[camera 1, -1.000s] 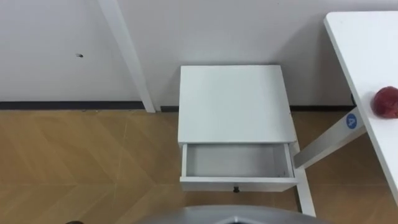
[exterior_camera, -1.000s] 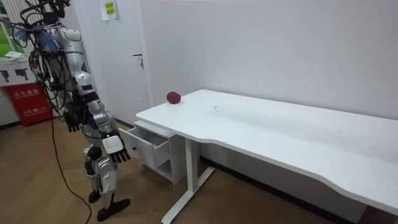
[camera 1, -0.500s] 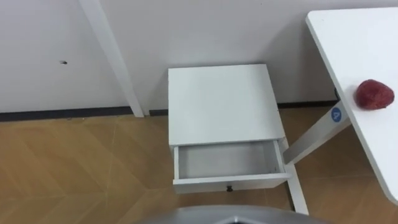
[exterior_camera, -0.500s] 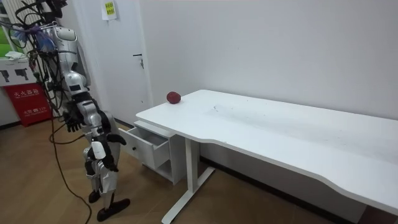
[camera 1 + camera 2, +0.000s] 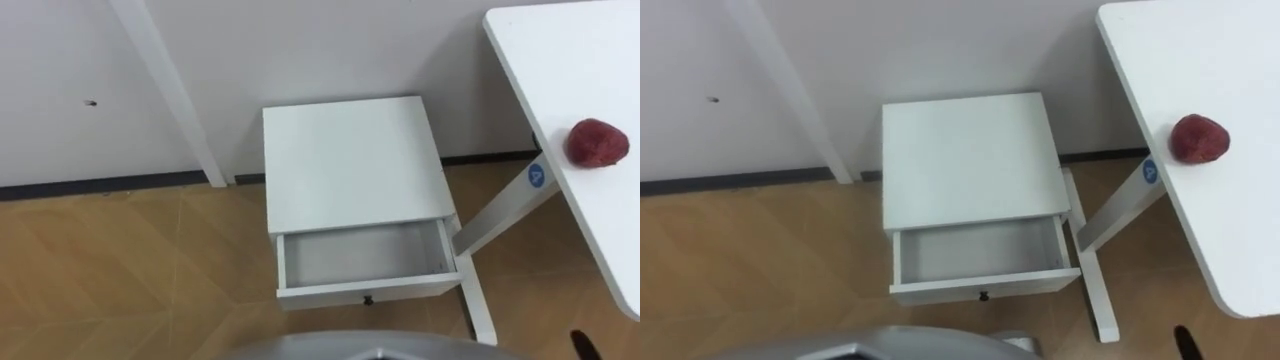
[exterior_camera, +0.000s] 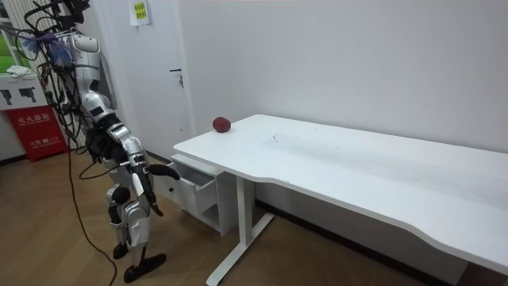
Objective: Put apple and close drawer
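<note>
A dark red, lumpy apple (image 5: 597, 141) is sitting by the desk's (image 5: 560, 60) left edge. The right hand (image 5: 583, 343) is hovering straight-fingered, empty.

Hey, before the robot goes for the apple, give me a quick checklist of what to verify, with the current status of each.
1. Drawer open: ok, pulled out of the white cabinet.
2. Drawer has room: ok, nothing lies inside.
3. Apple located: ok, on the white table near its edge, to the robot's right.
4. Right hand at the apple: not ok, low in the eye view, well short of it.
5. Right hand ready to grasp: ok, fully open.
</note>
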